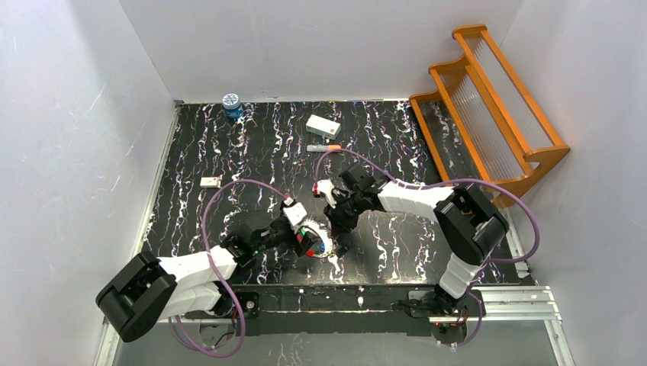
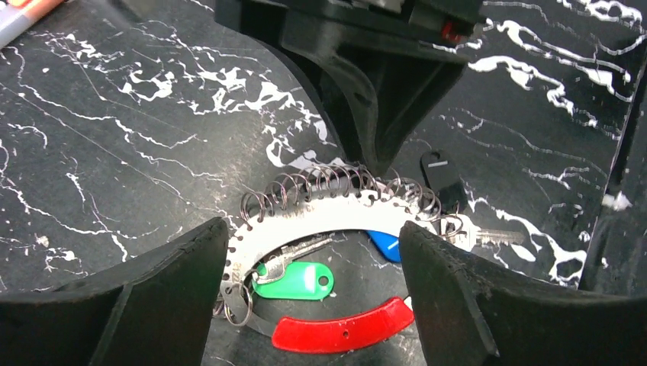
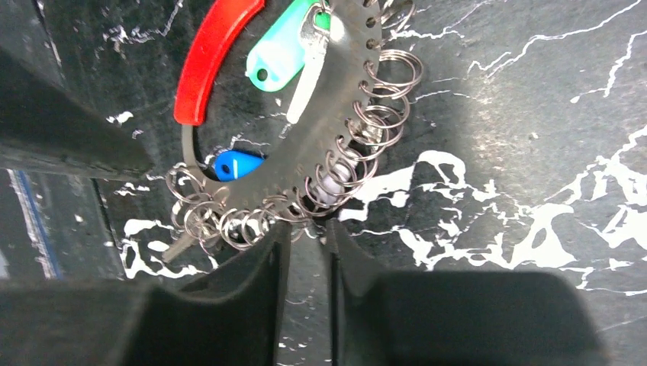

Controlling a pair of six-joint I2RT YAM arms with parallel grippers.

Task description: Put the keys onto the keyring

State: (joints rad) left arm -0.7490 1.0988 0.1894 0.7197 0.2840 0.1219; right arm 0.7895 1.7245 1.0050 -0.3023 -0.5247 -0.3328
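- At the desk's near middle, the keyring lies flat between the two arms' tips.
- Keyring build: a pale arc with wire coils along its outer edge, closed by a red segment.
- Left fingers: spread wide, one on each side of the keyring, grasping nothing. Contact with the arc cannot be told.
- Right fingers: slightly parted. The narrow gap between them shows nothing inside. Tips stand at the coils, on the side opposite the red segment.
- Green key: inside the loop, near the red segment, by a small ring at the arc's end.
- Blue key: head shows at the arc's inner edge; the rest is hidden.
- Silver key: blade projects outside the coils, near a black tag.
- Far side of desk: marker, white box, jar.
- Right wall: wooden rack.
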